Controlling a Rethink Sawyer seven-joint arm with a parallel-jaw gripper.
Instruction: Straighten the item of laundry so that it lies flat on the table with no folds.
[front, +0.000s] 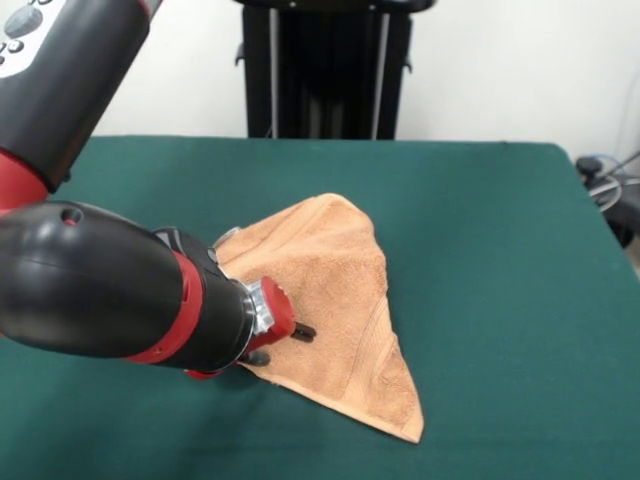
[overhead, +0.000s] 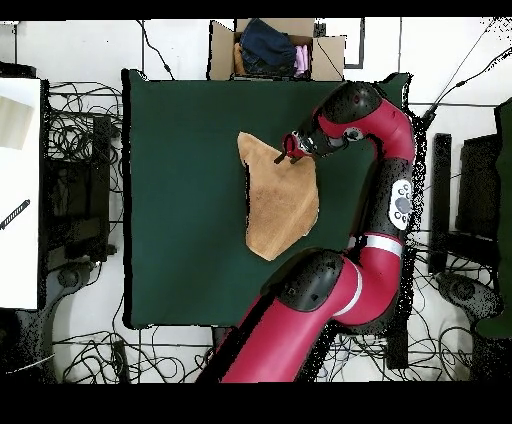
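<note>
The peach-orange towel (front: 335, 300) is seen near the middle of the dark green table (front: 500, 250), folded over on itself into a roughly triangular shape; one pointed corner reaches toward the table's near edge in the front view, and a rounded fold lies at the opposite end; a woven border band can be made out running along the right-hand side toward that point. From overhead the towel (overhead: 280, 200) appears as an uneven, elongated patch on the green table (overhead: 180, 200), well inside the cloth-covered surface on every side.

The red and black arm (front: 100, 290) is brought low across the left of the front view, and the gripper (front: 285, 335) is set down at the towel's left edge; dark fingertips (front: 303, 332) are seen resting on the terry, and they are parted, not pinched on the cloth, though the wrist hides much of them. In the overhead view the gripper (overhead: 291, 150) is placed at the towel's upper corner.

Beyond the table, a cardboard box (overhead: 275, 50) holding dark clothing is visible overhead, with cables (overhead: 80, 130) spread across the floor.
</note>
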